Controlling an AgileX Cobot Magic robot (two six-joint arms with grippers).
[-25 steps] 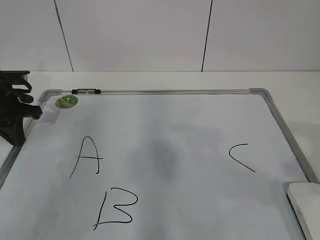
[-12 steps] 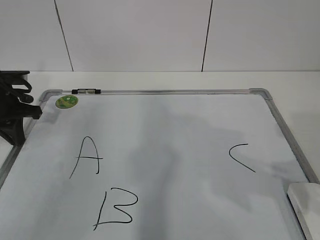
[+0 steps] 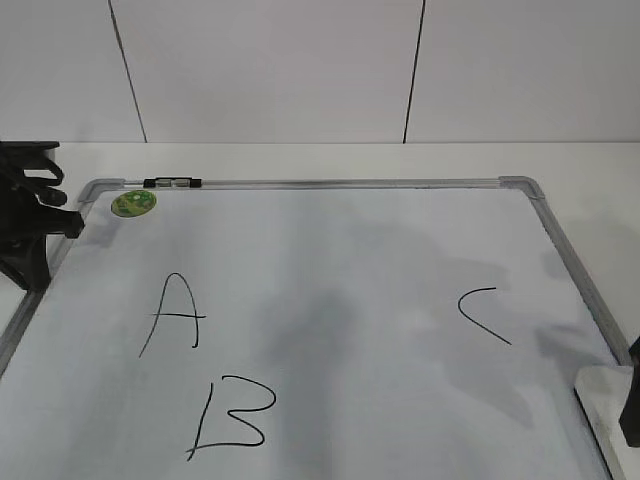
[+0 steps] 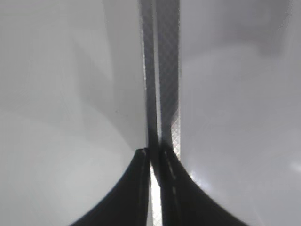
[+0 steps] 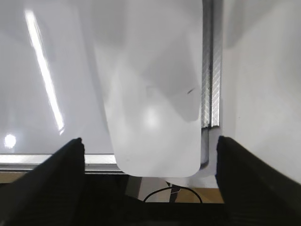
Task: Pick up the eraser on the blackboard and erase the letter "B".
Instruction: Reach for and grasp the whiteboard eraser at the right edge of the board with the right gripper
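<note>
The blackboard is a white dry-erase board with a silver frame, lying flat. The letter "B" is drawn in black near its front left. The white eraser lies at the front right corner of the board, against the frame. In the right wrist view the eraser lies between the two fingers of my right gripper, which is open and not touching it. That gripper shows as a dark edge at the lower right. My left gripper is shut and empty at the board's left edge, over the frame.
An "A" is written above the "B" and a "C" at the right. A round green magnet sits at the back left corner. A small black clip is on the back frame. White table surrounds the board.
My right gripper has come into the exterior view at the lower right, over the eraser, and its shadow has spread across the board. The left arm has not moved.
</note>
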